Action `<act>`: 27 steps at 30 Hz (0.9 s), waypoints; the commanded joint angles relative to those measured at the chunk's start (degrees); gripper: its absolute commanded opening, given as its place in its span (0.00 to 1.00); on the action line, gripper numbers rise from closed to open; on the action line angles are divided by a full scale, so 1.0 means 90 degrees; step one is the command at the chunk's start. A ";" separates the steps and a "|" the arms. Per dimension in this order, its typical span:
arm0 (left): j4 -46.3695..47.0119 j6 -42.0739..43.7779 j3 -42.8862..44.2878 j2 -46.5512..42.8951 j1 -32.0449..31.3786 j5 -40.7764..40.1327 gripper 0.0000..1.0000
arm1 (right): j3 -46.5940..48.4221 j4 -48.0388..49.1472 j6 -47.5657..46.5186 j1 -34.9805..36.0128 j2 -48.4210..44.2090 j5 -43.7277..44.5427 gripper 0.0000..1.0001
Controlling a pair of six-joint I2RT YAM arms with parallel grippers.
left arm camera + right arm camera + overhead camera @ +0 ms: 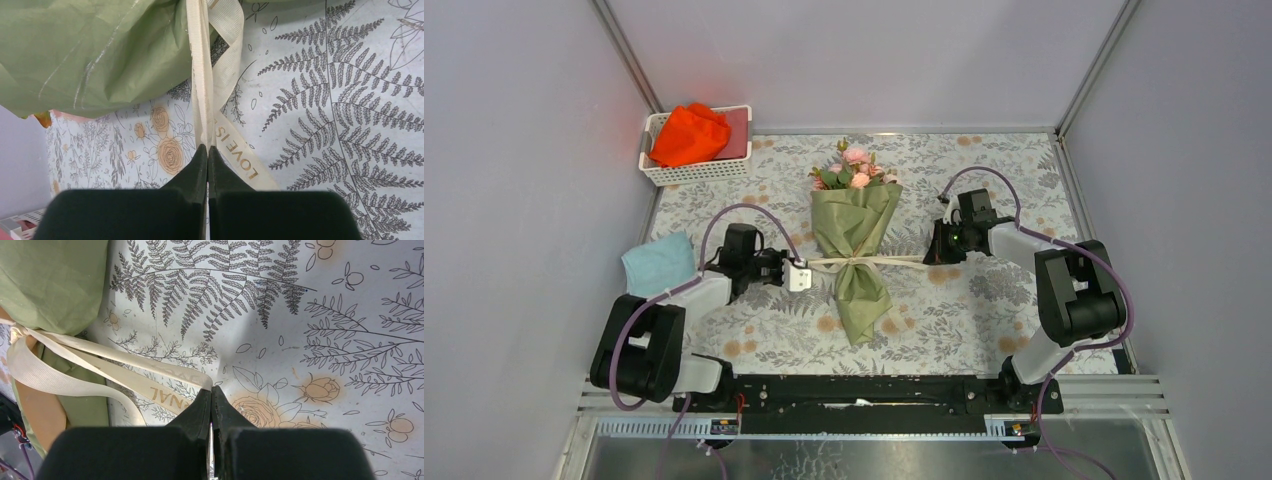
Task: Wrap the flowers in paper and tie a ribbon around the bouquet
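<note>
Fern-printed desk (984, 320), centre frame: the bouquet (856, 225) lies flat, ribbon (894, 261) round its waist — left hand (807, 267) and right hand (930, 258) each clamp one end, likely to cinch it.

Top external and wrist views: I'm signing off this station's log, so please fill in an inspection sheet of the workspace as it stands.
Surface: table under a floral-print cover, flat.
Job's things: bouquet lies mid-table, olive paper round pink flowers; ribbon cinched round its waist, ends stretched sideways.
Clutter: white basket holding an orange-red cloth, far left; light blue cloth beside the left arm.
Claws: left claw shut on ribbon; right claw shut on ribbon.
Cables: purple cables loop over both arms, off the bouquet.
Surroundings: plain grey walls; metal rails at the corners, black base along the front.
</note>
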 commanded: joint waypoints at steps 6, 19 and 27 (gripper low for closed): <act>-0.1151 -0.0186 0.0115 -0.0518 0.0273 -0.0664 0.03 | 0.0175 -0.0346 -0.0383 -0.0338 -0.0358 0.0869 0.44; 0.0032 -0.7149 0.0225 -0.2632 0.0358 -0.1866 0.99 | -0.0930 0.1399 0.0143 -0.0348 -0.4110 0.2132 1.00; 0.1703 -1.0682 -0.1177 -0.4047 0.1635 -0.3913 0.99 | -0.3300 0.3252 0.0402 -0.0348 -0.6638 0.3810 1.00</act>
